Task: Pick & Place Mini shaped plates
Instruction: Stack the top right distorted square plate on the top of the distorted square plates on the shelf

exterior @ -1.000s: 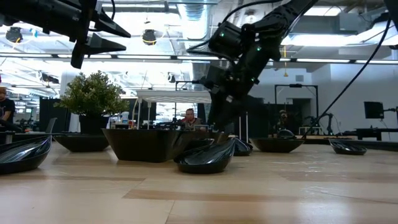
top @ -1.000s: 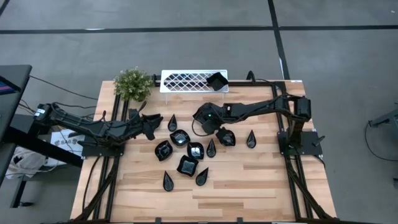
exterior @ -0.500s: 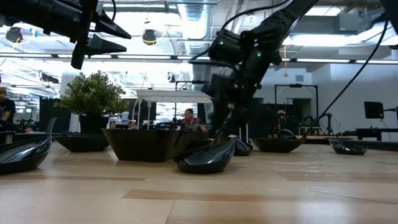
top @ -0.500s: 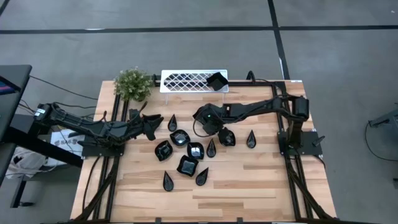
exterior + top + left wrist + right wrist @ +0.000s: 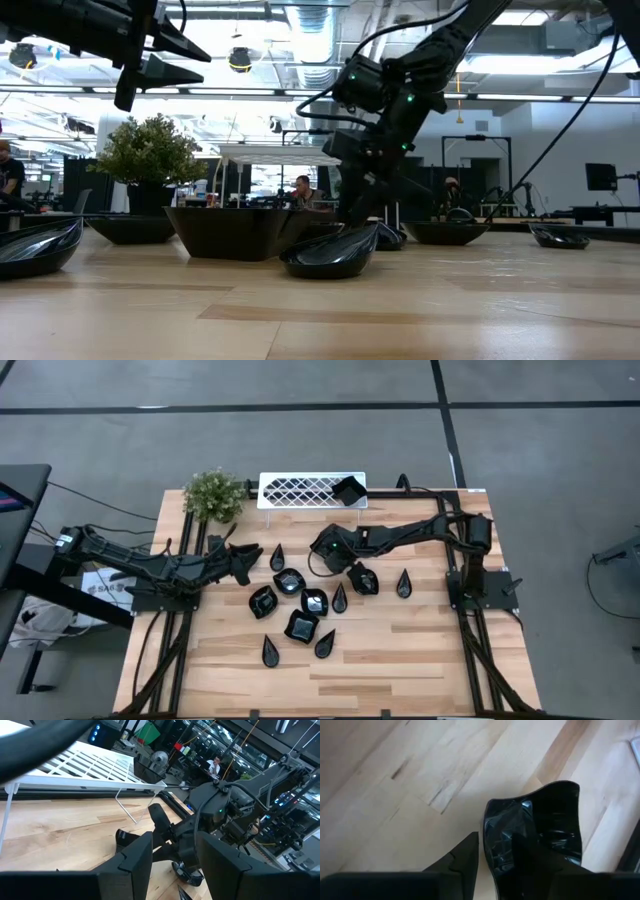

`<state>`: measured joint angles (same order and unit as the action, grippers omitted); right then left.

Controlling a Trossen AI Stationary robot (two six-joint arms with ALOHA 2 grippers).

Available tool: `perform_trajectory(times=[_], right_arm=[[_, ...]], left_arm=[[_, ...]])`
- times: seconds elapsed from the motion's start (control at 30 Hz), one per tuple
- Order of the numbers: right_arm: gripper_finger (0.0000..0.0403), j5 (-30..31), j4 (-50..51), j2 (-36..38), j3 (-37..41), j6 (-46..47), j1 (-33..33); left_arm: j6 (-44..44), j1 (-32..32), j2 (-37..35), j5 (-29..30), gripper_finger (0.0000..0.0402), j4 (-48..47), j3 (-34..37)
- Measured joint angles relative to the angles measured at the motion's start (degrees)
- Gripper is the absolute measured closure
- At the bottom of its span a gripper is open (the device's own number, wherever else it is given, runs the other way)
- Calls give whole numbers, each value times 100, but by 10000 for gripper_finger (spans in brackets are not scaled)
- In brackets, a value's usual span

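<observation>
Several small glossy black plates lie in a cluster on the wooden table (image 5: 400, 650), among them a teardrop one (image 5: 404, 584) and a wavy square one (image 5: 302, 626). Another sits on the white lattice tray (image 5: 300, 490) at its right end (image 5: 348, 491). My right gripper (image 5: 352, 570) is part open around the rim of a wavy-edged square plate (image 5: 545, 827) at the cluster's far right side. My left gripper (image 5: 250, 553) hovers open above the table left of the cluster, its fingers (image 5: 135, 865) spread, touching nothing. My right gripper straddles the wavy square plate's rim (image 5: 489, 840), one finger (image 5: 462, 857) outside the wall and the other (image 5: 530, 855) inside the bowl. The fingers come slanting down from the far left.
A small green potted plant (image 5: 213, 495) stands at the far left corner beside the tray. The nearest strip of the table is bare wood. In the low view a large square plate (image 5: 235, 232) and a teardrop plate (image 5: 330, 255) stand close in front.
My right gripper has hardly moved, and the plate between its fingers has stayed in place. The left arm has kept still.
</observation>
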<state>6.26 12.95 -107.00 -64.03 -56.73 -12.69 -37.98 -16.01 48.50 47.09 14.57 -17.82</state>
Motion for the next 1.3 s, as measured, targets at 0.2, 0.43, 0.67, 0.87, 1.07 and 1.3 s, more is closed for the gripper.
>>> perform_trajectory(times=[0.2,0.43,0.67,0.87,1.07,1.3], right_arm=[[295,47,-3,0,0,26,35],[295,30,0,0,0,441,-24],[320,122,2,0,0,477,35],[358,136,6,0,0,629,27],[399,200,21,0,0,641,24],[397,312,35,23,0,625,149]], left_arm=[[0,0,1,0,247,0,0],[0,0,1,0,247,0,0],[0,-1,1,0,247,0,0],[-2,-2,1,0,247,0,0],[-1,0,1,0,247,0,0],[-1,-1,1,0,247,0,-2]])
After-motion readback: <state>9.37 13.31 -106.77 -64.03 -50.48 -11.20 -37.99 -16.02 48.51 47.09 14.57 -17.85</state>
